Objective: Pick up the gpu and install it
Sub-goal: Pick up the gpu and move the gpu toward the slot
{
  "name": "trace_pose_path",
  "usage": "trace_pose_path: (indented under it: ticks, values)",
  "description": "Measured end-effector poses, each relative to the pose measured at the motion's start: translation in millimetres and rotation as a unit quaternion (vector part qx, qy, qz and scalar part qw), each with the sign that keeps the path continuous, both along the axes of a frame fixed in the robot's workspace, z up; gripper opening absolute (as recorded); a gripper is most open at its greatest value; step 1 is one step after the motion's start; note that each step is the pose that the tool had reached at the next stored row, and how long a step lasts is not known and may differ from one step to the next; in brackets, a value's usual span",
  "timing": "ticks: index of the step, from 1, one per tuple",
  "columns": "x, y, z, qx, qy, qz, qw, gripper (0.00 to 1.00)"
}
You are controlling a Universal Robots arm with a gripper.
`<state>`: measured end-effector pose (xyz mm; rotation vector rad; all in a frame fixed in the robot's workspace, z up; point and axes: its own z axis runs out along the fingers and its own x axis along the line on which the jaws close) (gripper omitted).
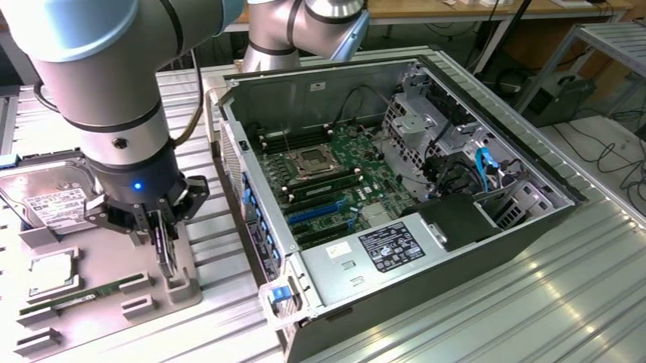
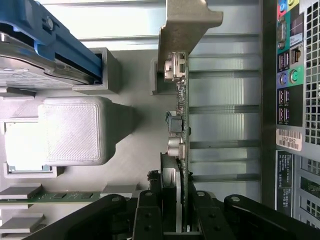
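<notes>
**GPU gripped edge-on at the parts tray**

GPU (image 1: 169,266) is held on edge just above the grey parts tray (image 1: 101,318), at the exterior view's left and well apart from the open computer case (image 1: 404,189). From that camera it reads as a dark, slim strip running downward between the fingers, its lower end just above a small grey holder block (image 1: 184,291) on the tray.

The wrist view gives the card (image 2: 183,115) in closer detail. It is a thin green circuit board seen along its edge, with small silver and dark parts projecting from one face. At its far end sits a flat silver metal bracket (image 2: 182,25) that widens into a bent tab, with a metal connector shell (image 2: 172,67) just below it.

The gripper (image 1: 162,236) hangs straight down from the arm over the tray. Its black fingers (image 2: 150,210) are drawn narrow and close on the card from both sides, near the end opposite the bracket (image 2: 175,202).

Other parts lie on the same tray:
- a silver hard drive (image 1: 45,197) with a white label
- a square processor (image 1: 51,276) in its own recess
- a narrow green RAM stick (image 1: 86,296)

Inside the case, the green motherboard (image 1: 333,181) lies exposed, and a labelled power supply (image 1: 383,246) sits near the front corner. Tray and case both rest on a ribbed metal table (image 1: 525,302).
</notes>
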<state>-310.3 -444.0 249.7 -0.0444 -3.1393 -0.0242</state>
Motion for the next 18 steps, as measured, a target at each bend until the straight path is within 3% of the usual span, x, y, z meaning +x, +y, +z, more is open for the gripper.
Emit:
trace_pose_path:
  ticks: [18]
  values:
    - [0.6,0.0,34.4,0.0000,0.0000,0.000,1.0000,0.28]
